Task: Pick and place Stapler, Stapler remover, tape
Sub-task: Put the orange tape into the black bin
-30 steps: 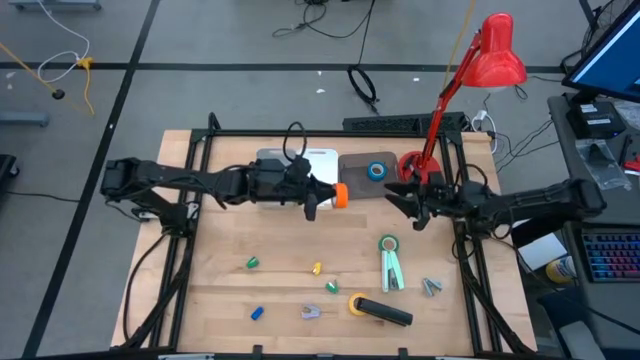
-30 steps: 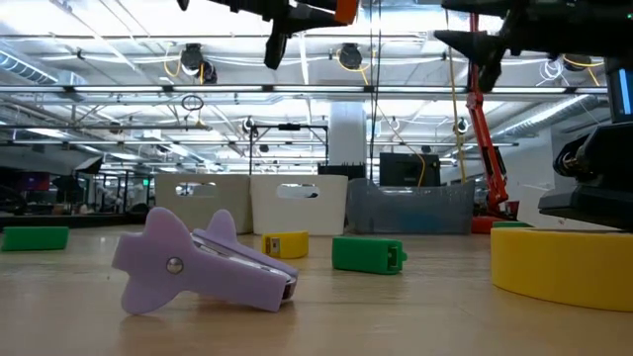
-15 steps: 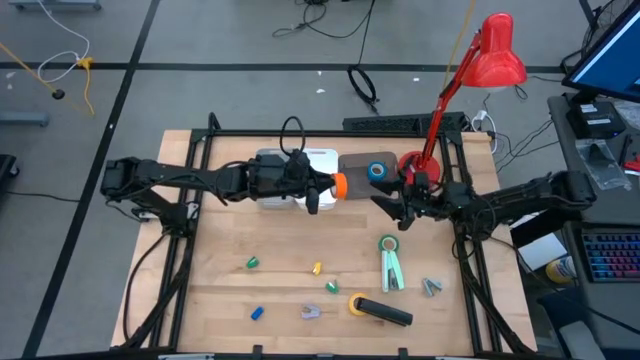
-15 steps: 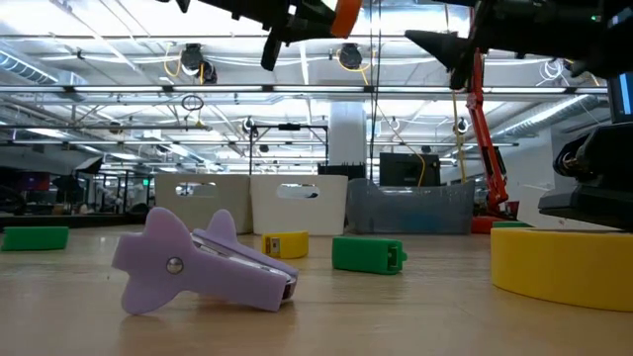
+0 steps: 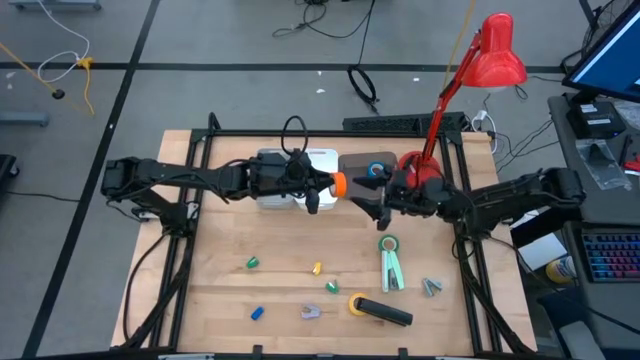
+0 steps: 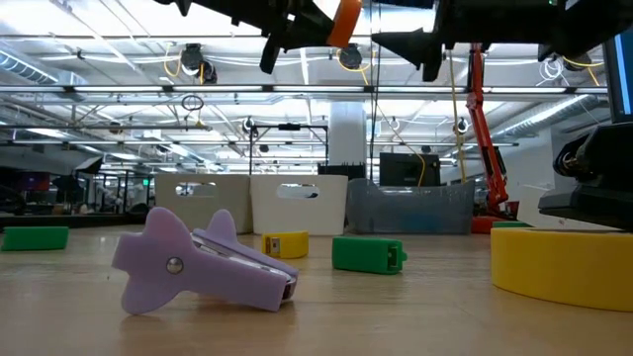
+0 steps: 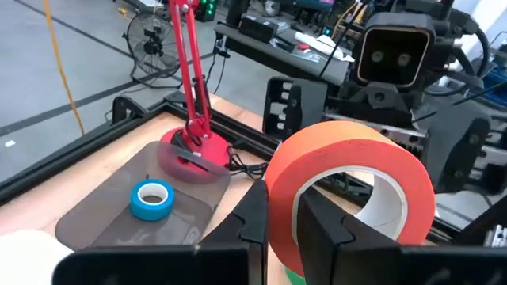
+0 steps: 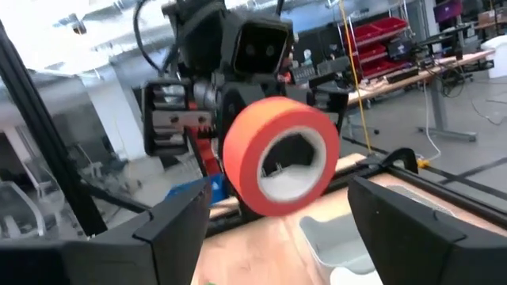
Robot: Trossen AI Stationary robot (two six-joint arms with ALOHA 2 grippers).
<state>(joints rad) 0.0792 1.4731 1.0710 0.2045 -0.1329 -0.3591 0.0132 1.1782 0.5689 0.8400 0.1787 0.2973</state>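
The left gripper (image 5: pixel 322 190) clamps the orange ring-shaped tape roll (image 5: pixel 340 186) in front of the right gripper's (image 5: pixel 372 205) 2 spread fingers (image 8: pixel 170 226), hole facing them.

In the low view the yellow tape roll (image 6: pixel 562 265) was cut off by the right edge, and both arms ran out past the top edge. The left gripper's fingers (image 7: pixel 317 229) hid the lower rim of the orange tape roll (image 7: pixel 348 186). The black stapler (image 5: pixel 385 312) overlapped the yellow roll's far side.
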